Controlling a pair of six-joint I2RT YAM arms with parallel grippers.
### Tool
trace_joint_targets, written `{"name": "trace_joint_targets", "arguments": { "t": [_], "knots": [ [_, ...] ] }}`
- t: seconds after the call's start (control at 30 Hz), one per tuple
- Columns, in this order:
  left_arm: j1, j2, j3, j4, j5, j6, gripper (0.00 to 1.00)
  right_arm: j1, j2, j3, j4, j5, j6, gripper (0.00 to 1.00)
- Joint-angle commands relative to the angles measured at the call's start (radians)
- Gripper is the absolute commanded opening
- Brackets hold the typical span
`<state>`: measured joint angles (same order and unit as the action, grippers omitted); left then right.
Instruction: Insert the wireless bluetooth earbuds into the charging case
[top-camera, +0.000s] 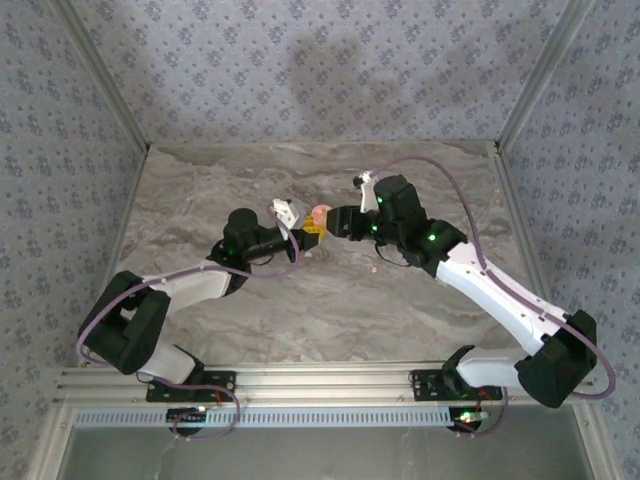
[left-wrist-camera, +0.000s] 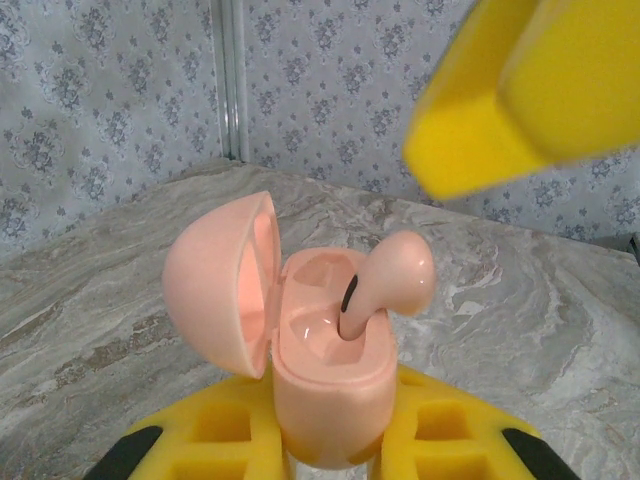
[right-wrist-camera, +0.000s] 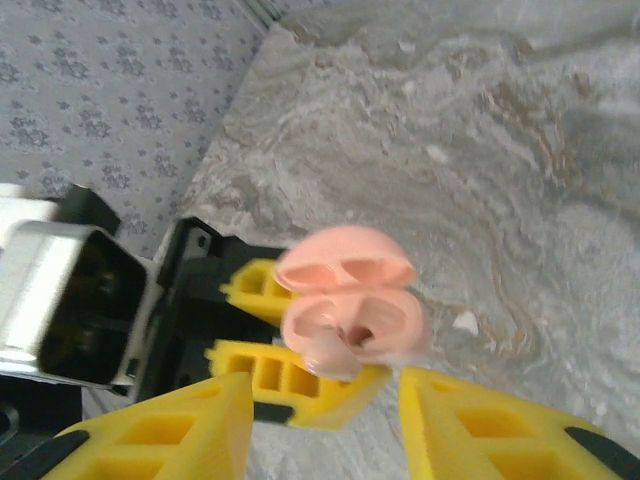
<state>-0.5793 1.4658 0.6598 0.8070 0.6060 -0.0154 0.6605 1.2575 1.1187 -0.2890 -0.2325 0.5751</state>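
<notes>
A pink charging case (left-wrist-camera: 330, 400) stands upright with my left gripper (left-wrist-camera: 330, 455) shut on its lower body. Its lid (left-wrist-camera: 215, 285) hangs open to the left. A pink earbud (left-wrist-camera: 395, 275) sticks stem-down in the left slot, its head still above the rim; the right slot is empty. In the right wrist view the case (right-wrist-camera: 385, 318) and earbud (right-wrist-camera: 335, 352) lie just beyond my right gripper (right-wrist-camera: 325, 420), which is open and holds nothing. From above, both grippers (top-camera: 312, 235) (top-camera: 338, 222) meet at the case (top-camera: 320, 214) mid-table.
A tiny white bit (right-wrist-camera: 465, 322) lies on the marble table (right-wrist-camera: 520, 200) right beside the case, and a pinkish bit (top-camera: 375, 268) rests below the right arm. One yellow finger of the right gripper (left-wrist-camera: 530, 90) hovers above the earbud. Patterned walls enclose the table.
</notes>
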Motion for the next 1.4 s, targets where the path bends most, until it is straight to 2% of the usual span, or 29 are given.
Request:
{"name": "trace_joint_targets", "arguments": {
  "t": [0.0, 0.33, 0.87, 1.37],
  "knots": [
    [-0.01, -0.036, 0.029, 0.008, 0.02, 0.017, 0.06, -0.023, 0.002, -0.034, 0.041, -0.068, 0.109, 0.42],
    [-0.011, -0.036, 0.031, 0.004, 0.018, 0.02, 0.06, -0.058, 0.005, -0.078, 0.145, -0.123, 0.147, 0.35],
    [-0.011, -0.038, 0.032, -0.005, 0.018, 0.022, 0.06, -0.056, 0.035, -0.075, 0.172, -0.183, 0.151, 0.18],
    [-0.013, -0.039, 0.032, -0.005, 0.017, 0.022, 0.05, -0.039, 0.075, -0.041, 0.179, -0.198, 0.143, 0.16]
  ]
}}
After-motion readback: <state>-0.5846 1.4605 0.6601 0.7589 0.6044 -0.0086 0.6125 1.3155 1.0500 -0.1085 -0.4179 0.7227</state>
